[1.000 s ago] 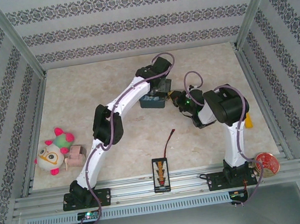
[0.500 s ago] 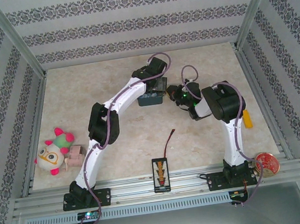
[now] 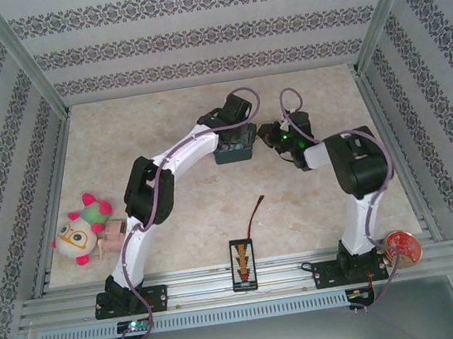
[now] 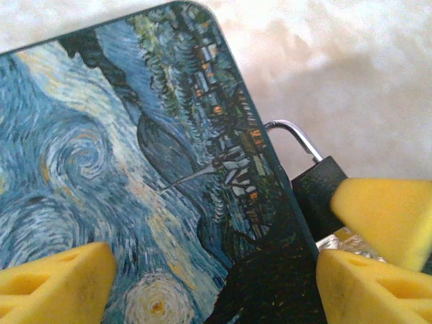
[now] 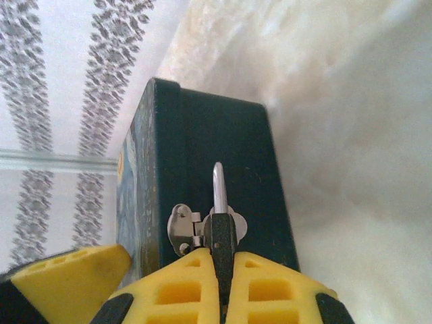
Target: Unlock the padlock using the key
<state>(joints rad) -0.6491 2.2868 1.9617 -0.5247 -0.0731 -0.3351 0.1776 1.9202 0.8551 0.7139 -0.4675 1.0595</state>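
Note:
The blue painted tin [image 3: 236, 148] lies mid-table. Its lid [image 4: 101, 169] sits under my left gripper [image 4: 209, 287], which is open with one finger over the lid and the other past its right edge. The small black padlock [image 5: 221, 233] hangs by its thin shackle [image 5: 218, 182] through the silver hasp [image 5: 181, 228] on the tin's dark right wall [image 5: 202, 142]. My right gripper [image 5: 221, 262] is shut on the padlock body. The padlock [image 4: 316, 192] also shows in the left wrist view, next to a right gripper finger [image 4: 385, 209]. The key is out of view.
A plush toy [image 3: 80, 230] lies at the left edge. A black connector board [image 3: 243, 264] with a red-and-black wire [image 3: 257, 210] sits near the front, and a red round object [image 3: 404, 246] is at the front right. Metal frame rails border the table.
The right gripper has shifted a little toward the far wall. The right arm has stretched out further. The left jaws have narrowed somewhat.

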